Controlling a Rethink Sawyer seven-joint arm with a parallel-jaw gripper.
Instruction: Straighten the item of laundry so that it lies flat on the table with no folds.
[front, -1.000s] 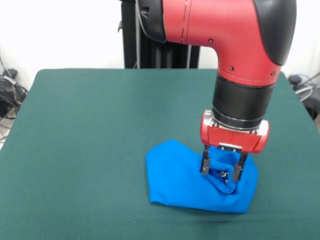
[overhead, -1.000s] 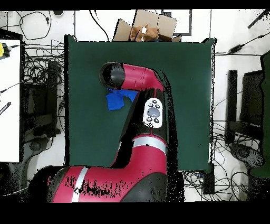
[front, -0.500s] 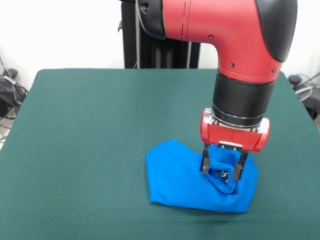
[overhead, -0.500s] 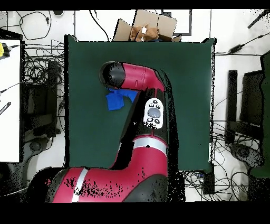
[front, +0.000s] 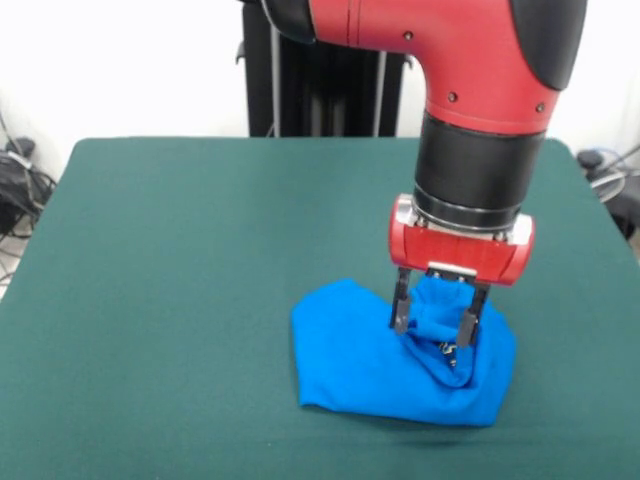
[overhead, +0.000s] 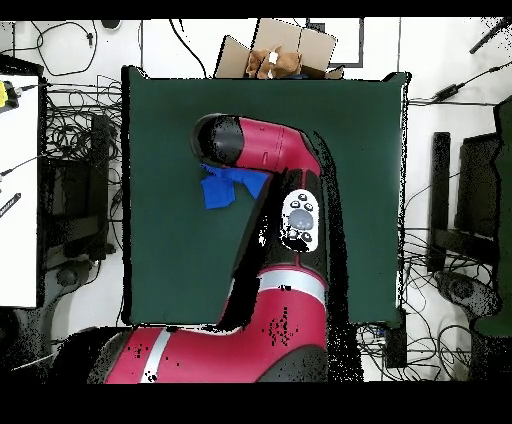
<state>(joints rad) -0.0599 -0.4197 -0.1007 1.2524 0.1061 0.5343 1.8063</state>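
The item of laundry is a bright blue crumpled heap on the dark green table, toward the near right in the front view. My gripper points straight down over the heap's right part. Its two fingers stand open above a bunch of blue fabric. A small dark mark shows in a fold just below the fingers. In the overhead view the item of laundry peeks out from under the arm, which hides the gripper.
The red and black arm covers much of the table in the overhead view. A cardboard box sits past one table edge. Cables and equipment lie on the floor around the table.
The gripper has risen a little and shifted slightly left in the front view, with the fabric bunch left lying where it was. The rest of the heap has not moved.
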